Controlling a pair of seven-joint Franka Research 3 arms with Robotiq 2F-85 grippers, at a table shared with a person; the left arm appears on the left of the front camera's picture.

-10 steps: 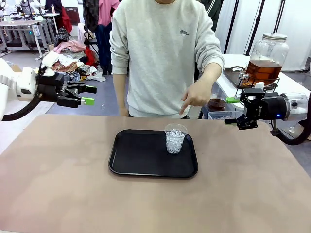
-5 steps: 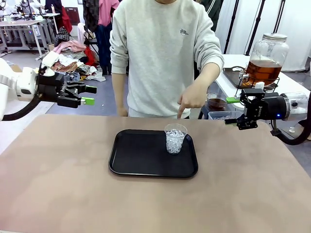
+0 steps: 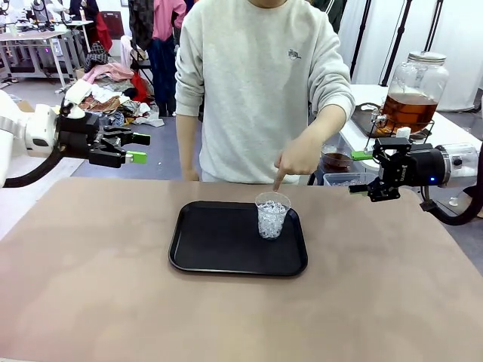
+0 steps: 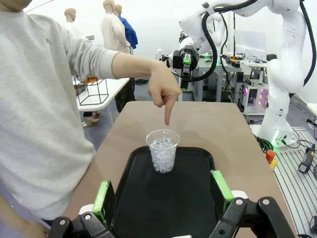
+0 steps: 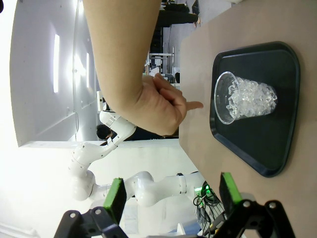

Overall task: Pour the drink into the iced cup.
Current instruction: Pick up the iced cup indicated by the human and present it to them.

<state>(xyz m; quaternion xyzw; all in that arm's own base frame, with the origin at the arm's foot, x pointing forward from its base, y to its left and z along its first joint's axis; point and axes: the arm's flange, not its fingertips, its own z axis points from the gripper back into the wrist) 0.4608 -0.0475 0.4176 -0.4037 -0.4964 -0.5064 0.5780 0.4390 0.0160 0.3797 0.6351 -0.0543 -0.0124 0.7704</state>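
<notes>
The drink [image 3: 408, 111], amber-brown, sits in a lidded glass jar [image 3: 413, 79] at the upper right of the front view, on a side table [image 3: 453, 132] behind the right arm and well apart from the cup. The cup [image 3: 272, 215], clear and full of ice, stands upright on the right part of a black tray [image 3: 219, 253] in the middle of the table [image 3: 98, 302]. The person's hand [image 3: 296, 156] hangs just above the cup's far rim, index finger pointing down at it. The left gripper [image 3: 138, 148] hovers at the left edge, off the table, fingers spread wide with nothing between them. The right gripper [image 3: 359, 172], at the right edge, is likewise spread wide and empty. A small emblem [image 3: 295, 54] on the sweatshirt [image 3: 249, 98] is too small to read.
</notes>
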